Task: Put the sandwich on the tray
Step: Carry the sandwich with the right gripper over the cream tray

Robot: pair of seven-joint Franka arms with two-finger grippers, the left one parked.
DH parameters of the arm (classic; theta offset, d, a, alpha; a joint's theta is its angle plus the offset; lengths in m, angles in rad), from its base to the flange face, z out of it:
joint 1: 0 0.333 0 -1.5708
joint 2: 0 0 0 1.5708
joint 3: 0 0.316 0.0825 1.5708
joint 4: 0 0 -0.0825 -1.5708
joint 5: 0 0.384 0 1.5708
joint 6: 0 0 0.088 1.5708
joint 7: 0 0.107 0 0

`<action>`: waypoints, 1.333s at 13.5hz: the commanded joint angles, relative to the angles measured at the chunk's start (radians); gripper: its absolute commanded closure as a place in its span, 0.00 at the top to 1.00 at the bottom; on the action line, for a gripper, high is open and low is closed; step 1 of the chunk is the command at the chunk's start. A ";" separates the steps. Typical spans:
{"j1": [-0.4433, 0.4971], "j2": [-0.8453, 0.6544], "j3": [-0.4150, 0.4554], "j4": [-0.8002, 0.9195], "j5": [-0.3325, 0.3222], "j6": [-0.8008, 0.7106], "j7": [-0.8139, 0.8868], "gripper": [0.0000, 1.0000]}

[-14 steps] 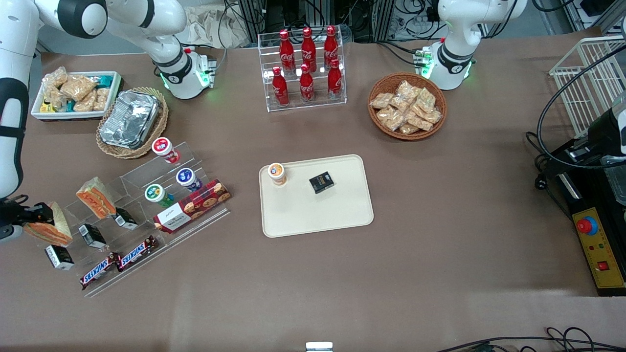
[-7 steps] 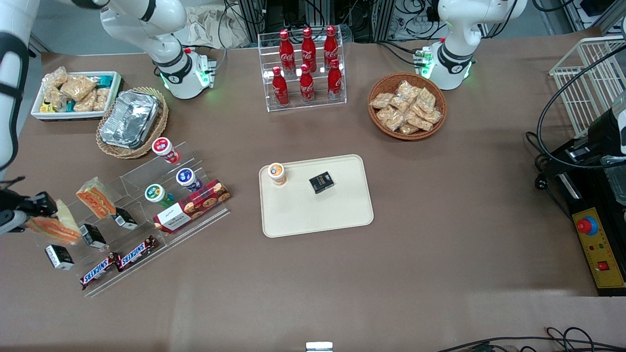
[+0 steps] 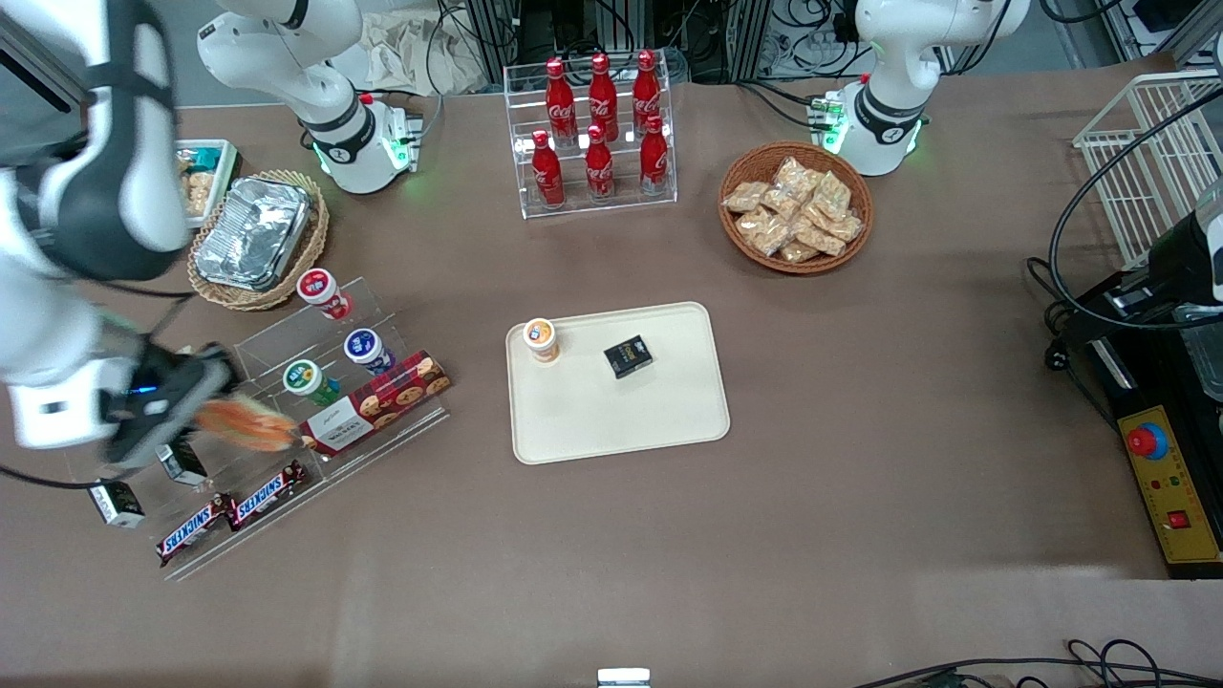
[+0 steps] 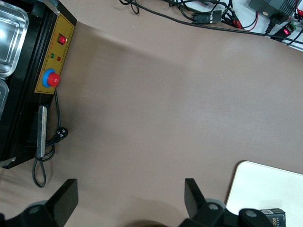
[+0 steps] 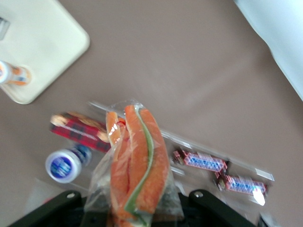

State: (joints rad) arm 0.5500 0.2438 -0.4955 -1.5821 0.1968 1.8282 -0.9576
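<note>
Gripper [image 3: 205, 406] pinches the sandwich [image 3: 244, 426] above the acrylic display rack [image 3: 287, 354], toward the working arm's end; we note the tray [image 3: 621, 420] lies well apart.

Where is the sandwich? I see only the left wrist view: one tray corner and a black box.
Observer: The gripper holds the sandwich above the clear display rack, toward the working arm's end.
Operator: Is anything else on the tray?
Observer: Yes, an orange-lidded cup stands on the tray, beside the black box.
Operator: Is the grasp good?
Observer: The wrapped sandwich sits between both fingers, filling edge toward the wrist camera.
</note>
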 commanded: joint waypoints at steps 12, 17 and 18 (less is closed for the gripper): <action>0.435 0.379 0.087 0.037 0.036 0.500 0.069 0.00; 0.439 0.459 0.129 0.039 0.036 0.608 0.154 0.00; 0.439 0.474 0.132 0.039 0.036 0.629 0.155 0.00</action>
State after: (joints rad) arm 0.9954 0.6775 -0.3690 -1.5727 0.2166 2.4183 -0.8205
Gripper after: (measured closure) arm 0.806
